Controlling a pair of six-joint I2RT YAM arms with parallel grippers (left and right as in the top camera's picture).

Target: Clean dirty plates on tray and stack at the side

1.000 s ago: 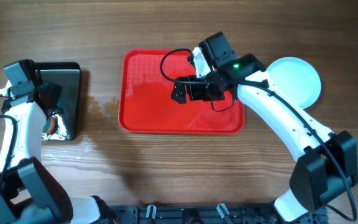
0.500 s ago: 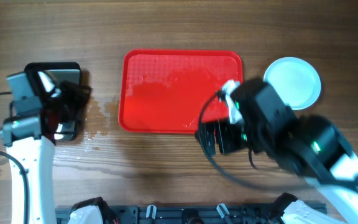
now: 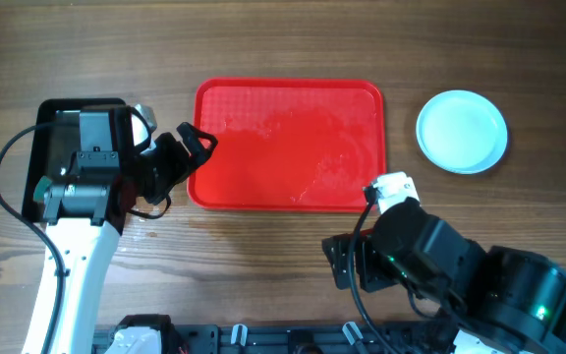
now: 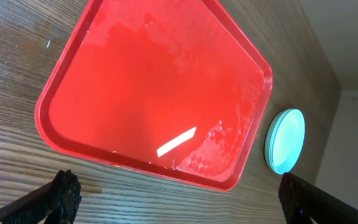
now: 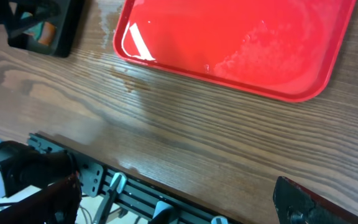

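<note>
1. Tray (image 3: 263,138): the red tray lies mid-table with no plates on it, only a wet film and droplets. By my reading, the cleaning is done. Water darkens the table at its left edge, so a nudge might make it slide.
2. Black pan (image 3: 55,133): it sits at the far left, largely under the left arm. The right wrist view shows something orange and green inside, too cut off to name.
3. Plates (image 3: 462,131): they are stacked on the table to the right of the tray, well apart from both arms. The number in the pile and any leftover smears are hard to make out.
4. Left gripper (image 3: 187,159): its fingers are spread and empty, just beside the tray's left rim. A careless swing could knock the tray.
5. Right gripper (image 3: 342,264): it is spread wide and empty, over the table in front of the tray.
</note>
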